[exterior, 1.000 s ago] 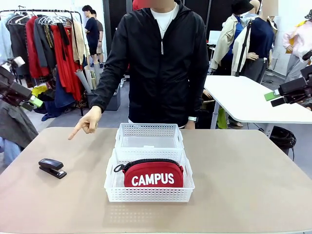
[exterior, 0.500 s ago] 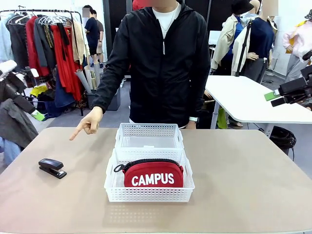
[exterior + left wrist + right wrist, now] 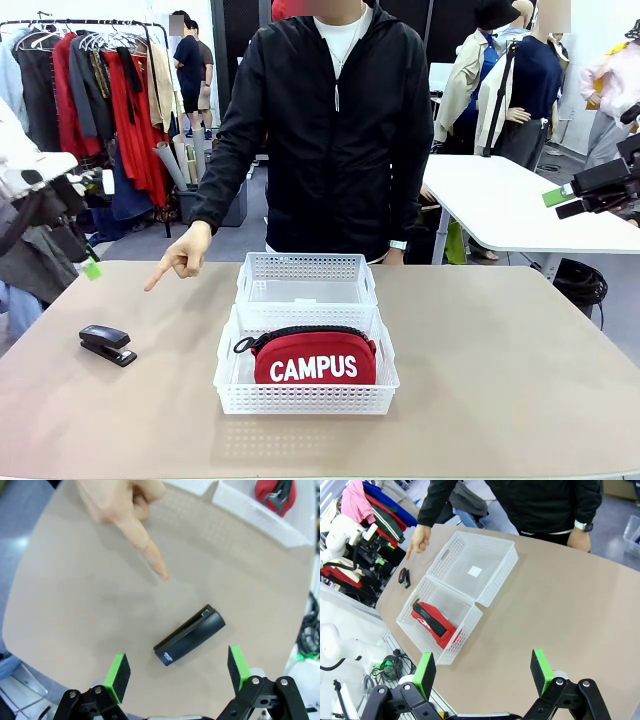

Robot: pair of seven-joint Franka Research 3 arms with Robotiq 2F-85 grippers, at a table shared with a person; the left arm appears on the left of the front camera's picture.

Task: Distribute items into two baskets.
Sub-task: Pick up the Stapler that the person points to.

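- Pouch [image 3: 315, 360], red oval zippered fabric w/ white "CAMPUS" lettering, lies in near white lattice-sided plastic basket [image 3: 300, 400], on robot's side.
- Far white lattice-sided plastic basket [image 3: 305, 268] sits directly behind, rims touching.
- Small black stapler [image 3: 107, 344] rests on tan table [image 3: 500, 380], well left of both baskets.
- L gripper [image 3: 177, 669] hovers above stapler, jaws spread wide, not touching it.
- R gripper [image 3: 482, 671] is high over table's right side, jaws also spread wide.
- Person's hand [image 3: 180, 255] points index finger at stapler.
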